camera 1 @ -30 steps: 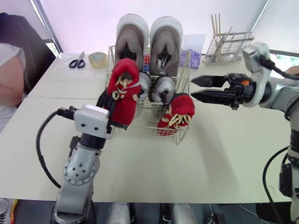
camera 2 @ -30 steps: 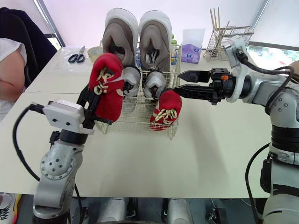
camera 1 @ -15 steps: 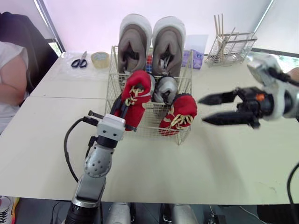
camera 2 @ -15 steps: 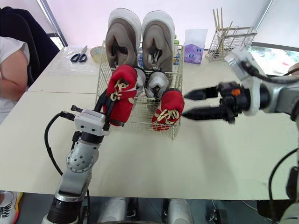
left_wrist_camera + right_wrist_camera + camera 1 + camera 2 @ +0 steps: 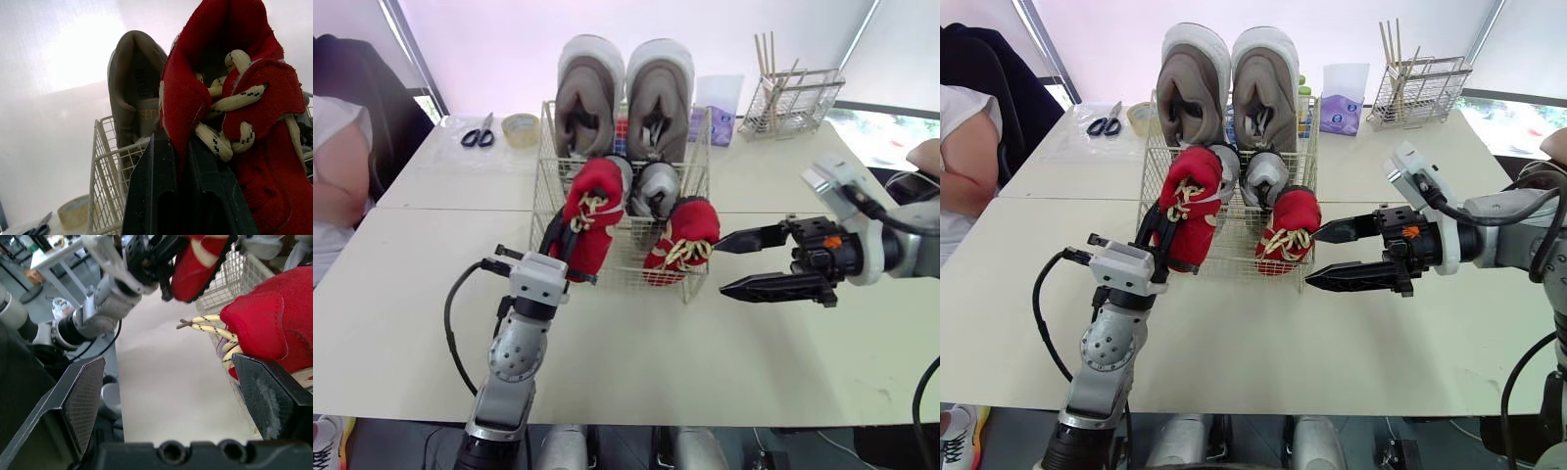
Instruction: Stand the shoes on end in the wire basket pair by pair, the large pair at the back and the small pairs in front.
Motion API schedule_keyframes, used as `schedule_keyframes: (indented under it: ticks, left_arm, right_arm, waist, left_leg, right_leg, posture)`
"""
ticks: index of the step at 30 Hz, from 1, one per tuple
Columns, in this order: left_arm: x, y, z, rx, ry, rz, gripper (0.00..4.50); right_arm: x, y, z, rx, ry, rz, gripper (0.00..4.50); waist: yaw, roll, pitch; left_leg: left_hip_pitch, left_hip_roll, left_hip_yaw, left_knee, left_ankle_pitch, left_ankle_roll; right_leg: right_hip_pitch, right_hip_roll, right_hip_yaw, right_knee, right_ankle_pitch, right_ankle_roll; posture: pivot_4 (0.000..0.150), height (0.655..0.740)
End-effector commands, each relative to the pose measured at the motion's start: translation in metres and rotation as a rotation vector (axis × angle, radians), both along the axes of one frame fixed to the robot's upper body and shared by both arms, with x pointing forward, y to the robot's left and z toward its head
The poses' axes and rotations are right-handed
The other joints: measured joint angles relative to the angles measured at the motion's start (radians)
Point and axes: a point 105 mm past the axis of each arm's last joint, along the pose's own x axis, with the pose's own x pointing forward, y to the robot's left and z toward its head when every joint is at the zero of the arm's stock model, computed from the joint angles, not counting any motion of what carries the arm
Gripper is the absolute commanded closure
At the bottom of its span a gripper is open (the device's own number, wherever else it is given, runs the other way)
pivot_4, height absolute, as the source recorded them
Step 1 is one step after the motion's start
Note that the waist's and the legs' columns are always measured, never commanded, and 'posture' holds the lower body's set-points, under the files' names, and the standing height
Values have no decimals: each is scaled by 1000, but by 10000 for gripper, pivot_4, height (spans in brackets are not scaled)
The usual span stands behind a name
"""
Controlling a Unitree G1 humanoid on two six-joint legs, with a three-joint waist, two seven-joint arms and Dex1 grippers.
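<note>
**Head views.** We see the left gripper [image 5: 558,238] clamped on a red shoe [image 5: 594,211] at the front left corner of the wire basket [image 5: 701,166]. The second red shoe [image 5: 687,235] stands front right, with the small silver shoes [image 5: 656,188] behind it and the large grey pair [image 5: 587,98] at the back. The right gripper [image 5: 720,268] hovers just beside the basket, jaws apart.

**Left wrist view.** We see both fingers [image 5: 146,196] pinching the red shoe's collar.

**Right wrist view.** We see spread fingers [image 5: 80,396] facing the second red shoe.
</note>
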Motion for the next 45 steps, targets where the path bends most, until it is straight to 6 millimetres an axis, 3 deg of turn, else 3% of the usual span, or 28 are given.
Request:
schedule_keyframes:
  ticks: [1,4,10,13,17,23,27,34,40,45]
  left_arm:
    - [16,-3,-36,-11,162,-2,44938]
    - [17,-12,-35,-9,153,-31,44938]
    - [20,-14,-56,-67,257,-62,44938]
    - [19,-14,-53,-66,245,-70,44938]
    - [16,-9,-29,-66,148,-34,44938]
    - [-10,-17,28,-18,-66,-37,44938]
    - [-11,-26,36,-8,-115,-24,44938]
    - [-10,-43,32,59,-185,-15,44938]
    - [3,-31,-22,23,-30,69,44938]
    - [9,-21,-46,2,45,99,44938]
  right_arm:
    - [2,0,11,31,-66,-4,0]
    - [4,0,11,35,-68,-8,0]
    - [5,2,16,30,-76,-10,0]
    - [6,4,15,28,-77,-12,0]
    - [7,7,20,45,-78,-11,0]
    - [11,-1,22,37,-67,-43,0]
    - [13,-5,25,55,-33,-53,0]
    - [13,-19,27,3,16,-87,0]
    - [16,-25,33,-14,18,-93,0]
    - [19,-28,32,-20,20,-96,0]
  waist:
    - [1,1,0]
    - [2,1,0]
    - [3,4,-2]
    - [2,7,-4]
    - [1,8,-5]
    - [1,5,-3]
    - [1,5,-3]
    - [1,5,-3]
    - [0,6,-3]
    - [1,8,-5]
  left_leg:
    - [1,0,0,0,0,0]
    - [3,0,0,0,0,0]
    - [4,0,-1,0,0,0]
    - [5,0,-1,0,-1,1]
    - [5,0,-2,-1,-1,2]
    - [3,0,-2,-2,-2,2]
    - [-6,0,-2,-1,-1,3]
    - [-11,0,-2,-1,-2,4]
    - [-10,-1,-2,-1,-3,6]
    - [-9,-1,-2,-1,-3,5]
  right_leg:
    - [1,0,0,0,-1,-1]
    - [3,0,0,0,-4,1]
    - [6,0,0,-3,-4,0]
    - [8,0,-1,-6,-4,0]
    - [9,0,-2,-9,-4,0]
    - [8,0,-2,-10,-3,-1]
    - [1,0,-2,-10,0,0]
    - [-4,1,-3,-10,1,1]
    - [-3,-1,-3,-11,1,1]
    - [-2,-1,-4,-11,1,1]
  posture:
    - [1500,7357]
    - [1500,7357]
    - [1500,7357]
    - [1500,7357]
    - [1500,7357]
    - [1500,7357]
    - [1500,7357]
    - [1500,7357]
    - [1500,7357]
    - [1500,7357]
